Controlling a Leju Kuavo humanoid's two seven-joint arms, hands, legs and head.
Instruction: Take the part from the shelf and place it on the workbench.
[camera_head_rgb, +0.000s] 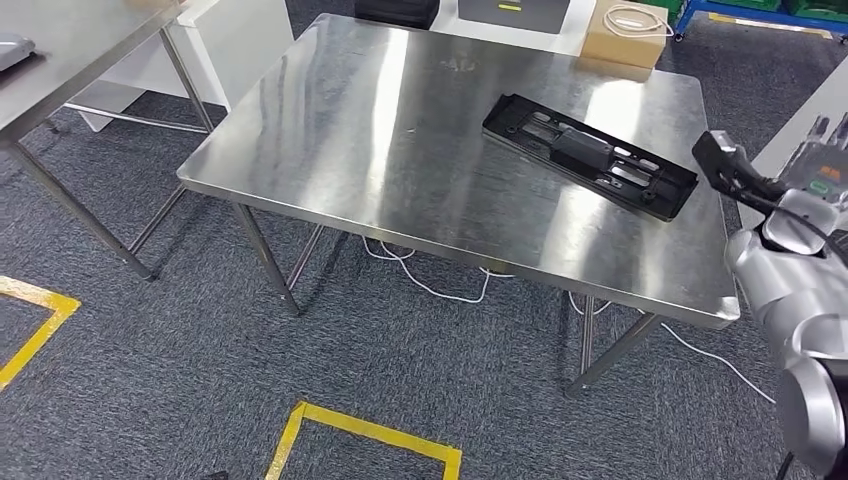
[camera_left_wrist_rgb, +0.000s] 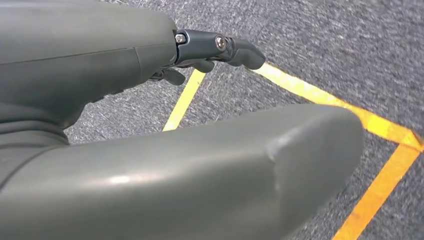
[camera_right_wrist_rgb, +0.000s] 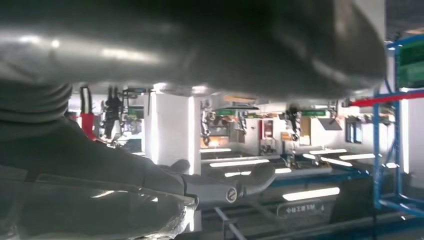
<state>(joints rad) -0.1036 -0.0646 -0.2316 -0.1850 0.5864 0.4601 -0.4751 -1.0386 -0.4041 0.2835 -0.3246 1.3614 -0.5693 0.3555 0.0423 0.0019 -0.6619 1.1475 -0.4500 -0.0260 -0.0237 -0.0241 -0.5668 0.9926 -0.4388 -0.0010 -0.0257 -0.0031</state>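
Note:
A long black plastic part (camera_head_rgb: 590, 155) lies flat on the right side of the steel workbench (camera_head_rgb: 380, 130), slanting toward the right edge. My right hand (camera_head_rgb: 800, 170) is raised just off that edge, beside the part's near end and apart from it, fingers spread and holding nothing. From the right wrist view, the right hand (camera_right_wrist_rgb: 150, 185) points up at a lit ceiling with its fingers (camera_right_wrist_rgb: 240, 182) extended and bare. My left hand (camera_left_wrist_rgb: 150, 55) hangs over grey carpet, its fingers (camera_left_wrist_rgb: 225, 47) stretched out and its thumb (camera_left_wrist_rgb: 225, 170) apart, with nothing in it.
A second steel table (camera_head_rgb: 60, 50) stands at the far left. A cardboard box (camera_head_rgb: 625, 35) with a coiled cable sits beyond the workbench. White cable (camera_head_rgb: 440, 285) trails under the bench. Yellow floor tape (camera_head_rgb: 360, 430) marks the carpet in front. A pale surface (camera_head_rgb: 810, 105) borders the right side.

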